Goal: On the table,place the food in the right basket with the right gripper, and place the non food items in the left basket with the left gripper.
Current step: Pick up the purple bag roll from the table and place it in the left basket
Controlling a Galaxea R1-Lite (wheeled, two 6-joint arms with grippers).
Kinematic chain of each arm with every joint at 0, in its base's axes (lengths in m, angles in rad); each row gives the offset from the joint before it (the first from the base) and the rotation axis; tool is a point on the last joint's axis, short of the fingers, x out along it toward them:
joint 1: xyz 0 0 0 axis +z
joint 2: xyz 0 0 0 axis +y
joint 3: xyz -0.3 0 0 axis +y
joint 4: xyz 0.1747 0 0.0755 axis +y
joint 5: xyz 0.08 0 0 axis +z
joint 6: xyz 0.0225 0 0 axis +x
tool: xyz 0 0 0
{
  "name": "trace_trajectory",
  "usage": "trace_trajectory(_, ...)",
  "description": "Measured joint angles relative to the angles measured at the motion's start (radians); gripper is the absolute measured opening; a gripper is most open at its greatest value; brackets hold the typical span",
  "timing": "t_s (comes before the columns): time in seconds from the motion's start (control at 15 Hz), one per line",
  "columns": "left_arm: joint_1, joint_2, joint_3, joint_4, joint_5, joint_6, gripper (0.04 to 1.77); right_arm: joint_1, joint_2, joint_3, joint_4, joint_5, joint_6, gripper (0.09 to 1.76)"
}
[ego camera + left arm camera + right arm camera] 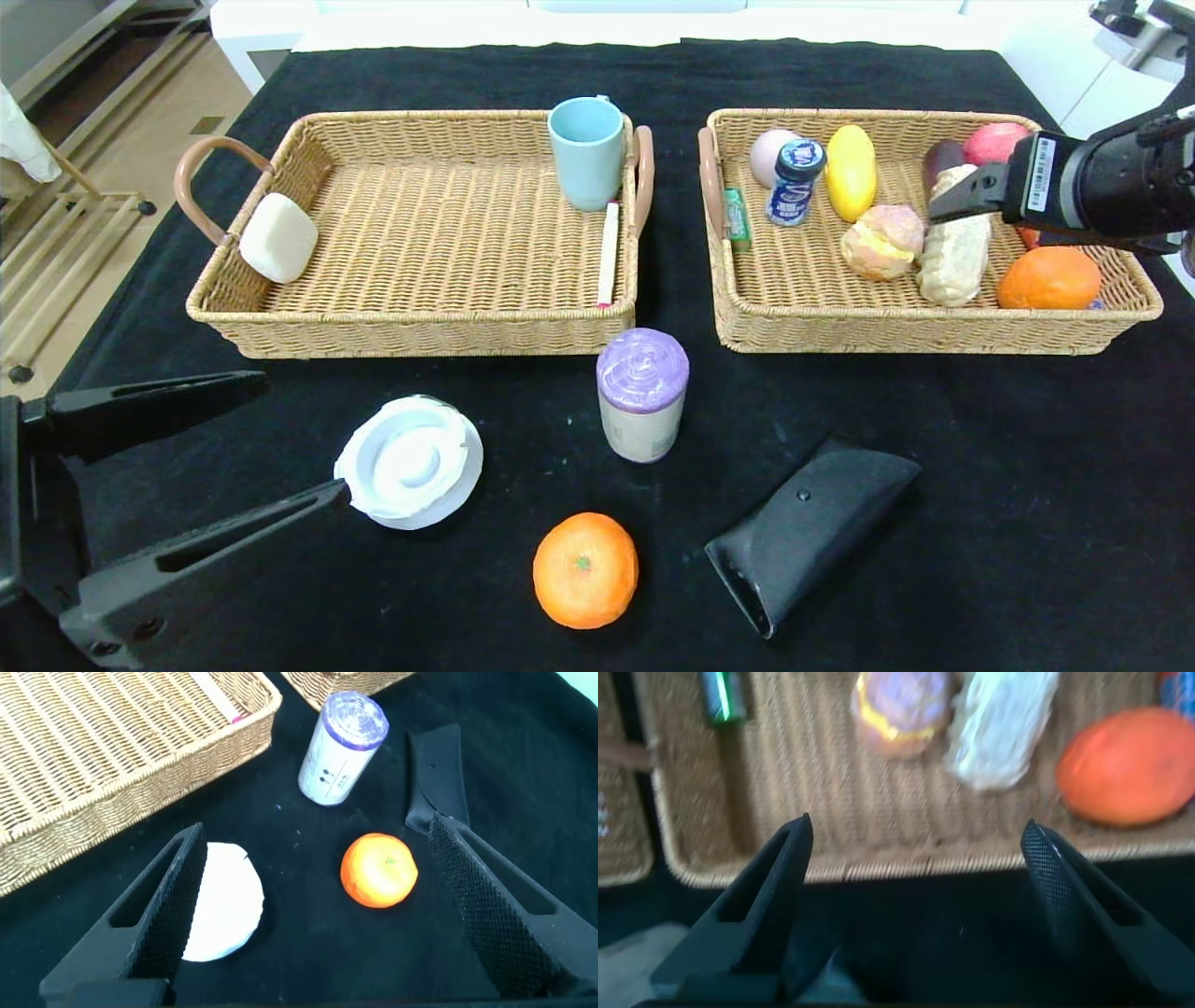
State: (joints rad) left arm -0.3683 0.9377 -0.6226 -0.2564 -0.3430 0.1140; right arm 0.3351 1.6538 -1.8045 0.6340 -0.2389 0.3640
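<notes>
Worktop (1027,523): covered in matt black cloth, faintly speckled. Left basket (420,327) and right basket (896,331): coarse woven wicker, tan, with smooth brownish handles. Cup (586,152): smooth pale blue, slight sheen. White lid (411,462): smooth plastic, glossy. Canister (640,396) at 12 o'clock from the orange (585,569): shiny purple ribbed top, matt paper-like label. Orange: dimpled, slightly glossy skin. Black case (808,532): matt, leather-like. Left gripper (318,910) jaws: matt black plastic, inner faces finely textured.
</notes>
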Motion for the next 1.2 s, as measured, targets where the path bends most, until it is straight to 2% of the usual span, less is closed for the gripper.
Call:
trace_trajectory(0.33, 0.000, -0.003, 0.000, 0.003, 0.000, 0.002, 1.72, 0.152, -0.105, 0.132, 0.034, -0.007, 0.060, 1.67)
trace_trajectory(0.67, 0.000, -0.003, 0.000, 0.003, 0.001, 0.007, 1.72, 0.320, -0.165, 0.201, 0.095, -0.051, 0.179, 1.69)
trace_trajectory(1.2, 0.000, 0.002, -0.003, 0.008, 0.002, 0.008, 1.72, 0.537, -0.162, 0.253, 0.095, -0.057, 0.170, 1.70)
